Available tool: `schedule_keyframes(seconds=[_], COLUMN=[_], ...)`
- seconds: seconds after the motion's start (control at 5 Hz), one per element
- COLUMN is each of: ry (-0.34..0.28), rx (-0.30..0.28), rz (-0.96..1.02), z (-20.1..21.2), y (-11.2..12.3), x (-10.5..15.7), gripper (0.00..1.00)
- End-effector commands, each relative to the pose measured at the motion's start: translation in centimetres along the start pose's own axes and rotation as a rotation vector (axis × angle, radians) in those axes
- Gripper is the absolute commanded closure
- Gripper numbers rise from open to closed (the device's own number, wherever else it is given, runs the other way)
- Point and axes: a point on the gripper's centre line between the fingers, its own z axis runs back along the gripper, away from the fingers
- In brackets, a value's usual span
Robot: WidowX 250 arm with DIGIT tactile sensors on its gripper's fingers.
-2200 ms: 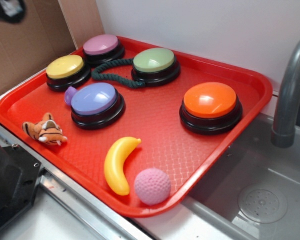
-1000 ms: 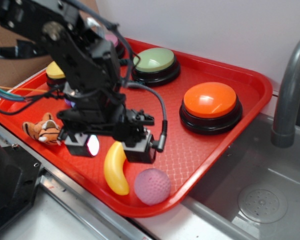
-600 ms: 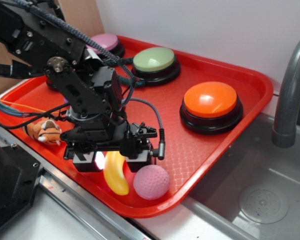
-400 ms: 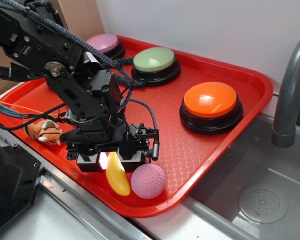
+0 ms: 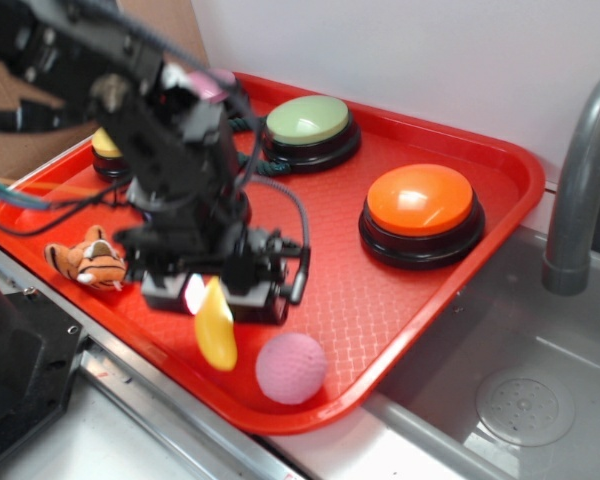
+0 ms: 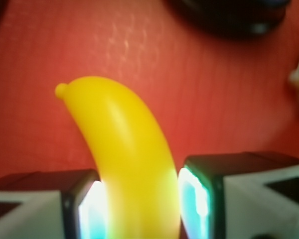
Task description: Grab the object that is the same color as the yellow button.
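Banana [image 5: 215, 327] came off the tray [image 5: 500, 165] near its front edge, pinched in my gripper [image 5: 213, 296]; grab made.

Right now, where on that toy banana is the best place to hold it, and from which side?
Across its thick middle, from above. The gripper already has a pad on each side of the banana, where the curved body is fattest. The tapered tip would probably slip out.

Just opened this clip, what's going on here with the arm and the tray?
The gripper is shut on the yellow toy banana, which hangs from it, seemingly clear of the red tray; the wrist view shows both fingers pressed against its sides. The pink ball lies just beside it and the tiger toy sits to the other side. The yellow button is mostly hidden behind the arm.
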Motion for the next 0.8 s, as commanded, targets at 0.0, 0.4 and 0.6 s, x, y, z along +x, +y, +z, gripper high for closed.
schedule_keyframes(seconds=[0.0,0.4,0.6], ry=[0.067,0.055,0.053], rx=[-0.039,-0.002,-0.031], rz=[-0.285,-0.423,-0.452], z=[6.4,10.1,11.3], y=[0.9,2.6,3.4], x=[6.6,10.4,11.5], gripper=[1.0,1.0,1.0])
